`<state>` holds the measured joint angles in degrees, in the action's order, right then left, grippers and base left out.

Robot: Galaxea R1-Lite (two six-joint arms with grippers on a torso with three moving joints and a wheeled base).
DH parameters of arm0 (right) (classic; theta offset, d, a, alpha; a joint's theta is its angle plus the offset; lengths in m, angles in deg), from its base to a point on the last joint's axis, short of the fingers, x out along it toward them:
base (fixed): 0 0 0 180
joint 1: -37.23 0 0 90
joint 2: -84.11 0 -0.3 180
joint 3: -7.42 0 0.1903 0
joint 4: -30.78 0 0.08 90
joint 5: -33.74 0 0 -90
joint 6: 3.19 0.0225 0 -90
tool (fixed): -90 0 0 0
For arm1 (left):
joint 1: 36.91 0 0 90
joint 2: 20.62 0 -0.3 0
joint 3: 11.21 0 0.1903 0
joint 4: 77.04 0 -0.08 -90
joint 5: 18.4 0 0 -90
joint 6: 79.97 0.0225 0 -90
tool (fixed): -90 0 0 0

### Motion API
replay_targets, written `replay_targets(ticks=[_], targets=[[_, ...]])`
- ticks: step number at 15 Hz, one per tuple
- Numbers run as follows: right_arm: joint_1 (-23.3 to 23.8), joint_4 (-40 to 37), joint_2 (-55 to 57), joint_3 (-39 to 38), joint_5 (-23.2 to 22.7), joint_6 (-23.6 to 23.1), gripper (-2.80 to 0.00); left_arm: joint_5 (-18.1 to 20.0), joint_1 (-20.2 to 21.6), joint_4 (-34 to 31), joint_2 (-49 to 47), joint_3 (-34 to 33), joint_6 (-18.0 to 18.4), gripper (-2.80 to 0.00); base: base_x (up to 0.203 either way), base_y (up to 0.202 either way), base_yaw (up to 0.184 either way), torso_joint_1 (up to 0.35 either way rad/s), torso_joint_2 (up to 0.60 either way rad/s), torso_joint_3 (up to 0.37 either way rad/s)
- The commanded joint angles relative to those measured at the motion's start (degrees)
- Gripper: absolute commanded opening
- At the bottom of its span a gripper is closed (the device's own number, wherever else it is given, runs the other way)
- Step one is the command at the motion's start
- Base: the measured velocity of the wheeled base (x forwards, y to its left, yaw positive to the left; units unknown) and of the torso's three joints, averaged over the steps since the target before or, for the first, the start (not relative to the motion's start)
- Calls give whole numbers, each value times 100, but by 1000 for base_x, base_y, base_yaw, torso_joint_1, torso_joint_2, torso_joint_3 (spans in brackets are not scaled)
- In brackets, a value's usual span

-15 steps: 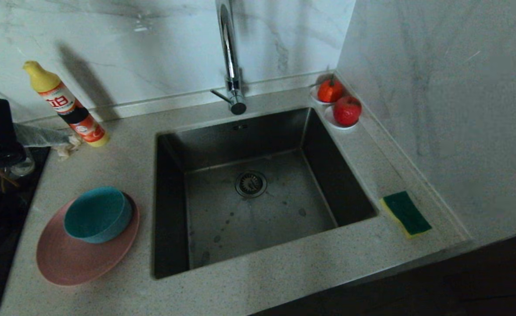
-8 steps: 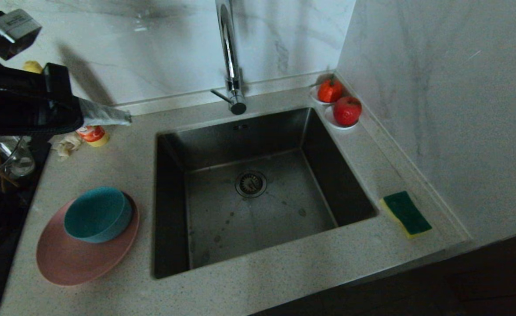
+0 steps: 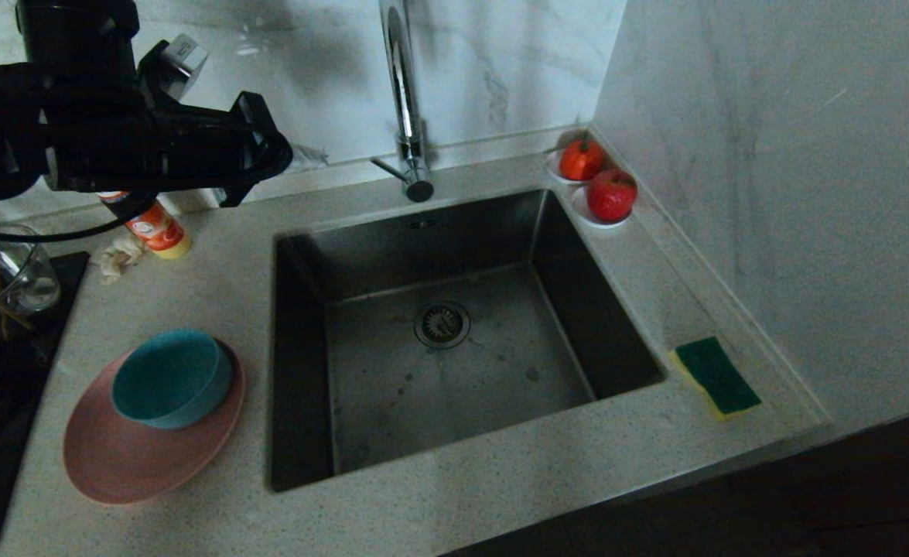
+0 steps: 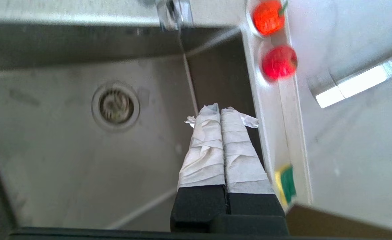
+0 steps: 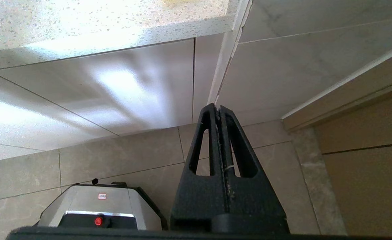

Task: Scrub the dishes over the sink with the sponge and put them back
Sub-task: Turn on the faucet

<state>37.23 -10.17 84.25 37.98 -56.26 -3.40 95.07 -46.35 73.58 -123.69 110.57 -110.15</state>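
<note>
Since a second ago the left arm has swung from the left edge out across the back of the table, and now hangs level above the detergent bottle (image 3: 148, 228), its left gripper (image 4: 221, 113) reaching toward the chrome faucet (image 3: 404, 100); nothing else has shifted. Its paper-wrapped fingers (image 4: 204, 146) are pressed together and hold nothing, seen from the wrist over the sink (image 3: 454, 232). Nearest, on the speckled stone table (image 3: 439, 503), the shallow pink plate (image 3: 114, 464) lies left of the basin with the round teal-blue bowl (image 3: 172, 377) resting on it. The square stainless-steel sink is deep, with a round drain (image 3: 442, 323) at its middle. Right of it, the rectangular sponge (image 3: 715, 376) lies green face up, yellow foam showing at its edges. Farther back, two red fruits (image 3: 611, 195) sit on small white saucers in the marble corner. The right gripper (image 5: 219, 110) is parked above counter height in front of the cabinet, black fingers closed, empty.
</note>
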Motion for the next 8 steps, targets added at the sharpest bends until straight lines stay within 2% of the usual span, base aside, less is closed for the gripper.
replay_targets(ticks=[1,5,8], targets=[[0,-9,4,-7,0,-4,-280,-94,-13,217,-620,257,-51,-280,0,0,0,0,0,0],[0,-9,4,1,0,-4,-280,-422,-13,1254,-1202,297,-258,-280,0,0,0,0,0,0],[0,-9,4,1,0,-4,-280,-445,-24,1340,-1375,589,-482,-280,0,0,0,0,0,0]])
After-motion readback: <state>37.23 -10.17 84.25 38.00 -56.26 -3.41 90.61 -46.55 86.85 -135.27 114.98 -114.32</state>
